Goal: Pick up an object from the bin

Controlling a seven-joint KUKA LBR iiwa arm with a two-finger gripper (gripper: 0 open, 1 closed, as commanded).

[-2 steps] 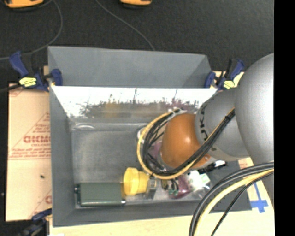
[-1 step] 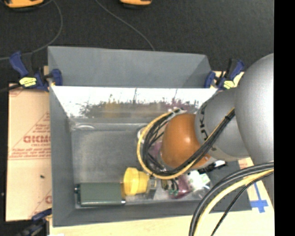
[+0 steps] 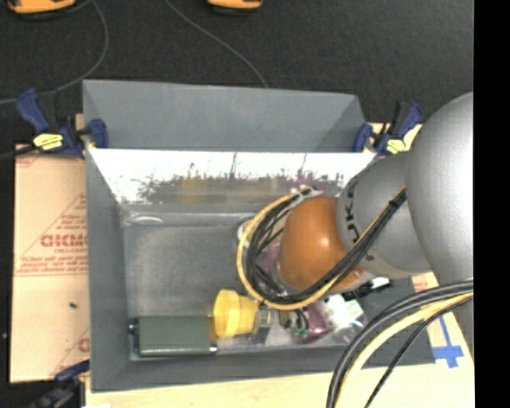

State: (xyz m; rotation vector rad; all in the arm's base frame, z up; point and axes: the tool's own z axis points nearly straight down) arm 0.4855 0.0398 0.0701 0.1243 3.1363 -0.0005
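Hanging over the bin's [image 3: 175,247] right half, the orange wrist cover [image 3: 311,239] sits just above a yellow cap [image 3: 233,313]; claw opening cannot be told.

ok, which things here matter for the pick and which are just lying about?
Job: grey bin; yellow round piece and purple item, nearest the arm's orange cover.
Lying about: dark green box, along the bin's near wall, left of the yellow piece.

From my station I see a dark, speckled floor [image 3: 335,40] across the top of the view. Two thin cables [image 3: 239,57] trail over it, and two orange shapes [image 3: 235,3] sit cut off at the upper edge. A pale surface [image 3: 239,396] runs along the bottom.
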